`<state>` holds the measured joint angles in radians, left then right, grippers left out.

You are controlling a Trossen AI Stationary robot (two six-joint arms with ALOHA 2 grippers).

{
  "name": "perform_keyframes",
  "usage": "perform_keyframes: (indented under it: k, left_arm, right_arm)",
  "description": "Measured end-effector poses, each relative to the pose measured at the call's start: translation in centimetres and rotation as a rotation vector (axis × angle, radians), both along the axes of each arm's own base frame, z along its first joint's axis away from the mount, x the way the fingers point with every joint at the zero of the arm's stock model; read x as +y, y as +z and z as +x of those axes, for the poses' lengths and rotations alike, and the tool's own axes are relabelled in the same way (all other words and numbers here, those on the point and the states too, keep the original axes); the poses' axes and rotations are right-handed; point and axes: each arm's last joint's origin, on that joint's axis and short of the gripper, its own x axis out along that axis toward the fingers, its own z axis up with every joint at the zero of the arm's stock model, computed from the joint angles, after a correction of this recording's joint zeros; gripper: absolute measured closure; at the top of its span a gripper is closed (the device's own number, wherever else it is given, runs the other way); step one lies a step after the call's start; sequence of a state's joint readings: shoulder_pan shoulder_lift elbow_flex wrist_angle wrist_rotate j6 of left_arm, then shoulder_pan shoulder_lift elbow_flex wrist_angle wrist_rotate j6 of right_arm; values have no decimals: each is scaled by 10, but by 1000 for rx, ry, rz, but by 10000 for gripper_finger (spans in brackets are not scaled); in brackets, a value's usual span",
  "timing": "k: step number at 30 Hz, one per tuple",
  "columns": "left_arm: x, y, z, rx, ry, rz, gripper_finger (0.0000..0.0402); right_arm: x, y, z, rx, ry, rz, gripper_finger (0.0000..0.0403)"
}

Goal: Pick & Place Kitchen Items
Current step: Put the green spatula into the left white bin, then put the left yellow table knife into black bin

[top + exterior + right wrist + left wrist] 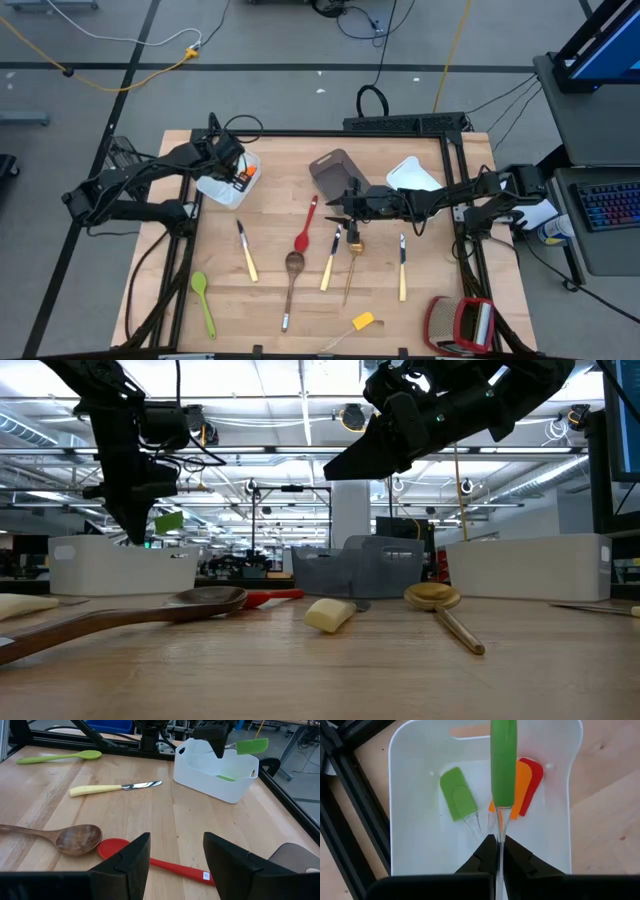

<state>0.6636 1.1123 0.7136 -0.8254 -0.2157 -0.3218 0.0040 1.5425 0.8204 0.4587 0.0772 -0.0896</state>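
Observation:
My left gripper [500, 845] hangs over the white bin [228, 185] at the table's far left, shut on a green spatula [503, 760] with a clear handle. Three spatulas lie in that bin: green [457, 795], orange [519, 787] and red [534, 780]. My right gripper [172, 862] is open above the red spoon [112, 848] at mid-table, touching nothing. On the wood lie a wooden spoon [292, 272], a gold spoon [352, 262], three pale-handled knives [245, 255] [329, 262] [402, 268], a green spoon [203, 298] and a yellow piece [362, 321]. My left gripper pinches the green spatula's clear handle [500, 827] between its two fingers. The spatula lies crosswise to the fingers, its green blade [252, 745] sticking out to one side. It is lifted clear above the white bin [215, 772].
A grey bin [335, 168] and a second white bin [412, 175] stand at the table's far side. A bulky red-and-silver object [460, 322] sits at the near right corner. Black frame rails [185, 260] border the table. Bare wood shows between the utensils.

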Motion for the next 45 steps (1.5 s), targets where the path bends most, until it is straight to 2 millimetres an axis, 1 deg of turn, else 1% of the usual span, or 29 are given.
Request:
perform_keyframes:
  k: [4,8,11,14,17,19,27,32,36,39,45]
  left_arm:
    - [0,-3,0,-5,-1,7,393]
    - [-2,-18,-3,14,-37,9,394]
    - [-5,-30,-7,47,-45,4,388]
    - [-8,-41,-11,65,-45,-10,393]
    - [-11,-51,-14,51,-37,-26,397]
    - [-11,-55,-14,35,-24,-23,389]
    - [-10,-55,-15,51,38,22,320]
    - [-10,-55,-16,60,45,34,287]
    - [-10,-55,-16,60,45,34,274]
    - [-10,-55,-16,60,45,33,273]
    - [-8,-49,-12,10,62,12,273]
  right_arm:
    - [0,-3,-1,7,0,0,227]
    - [0,-9,-5,32,0,0,227]
    - [0,-12,-7,38,0,0,227]
    - [0,-13,-7,41,0,0,227]
    - [0,-13,-7,41,0,0,227]
    - [0,-12,-7,41,-1,0,227]
    - [1,-13,-7,40,-4,20,226]
    - [3,-13,-7,40,5,19,226]
    - [4,-13,-7,40,5,23,226]
    - [4,-13,-7,40,5,23,225]
    - [4,-13,-7,40,5,24,201]
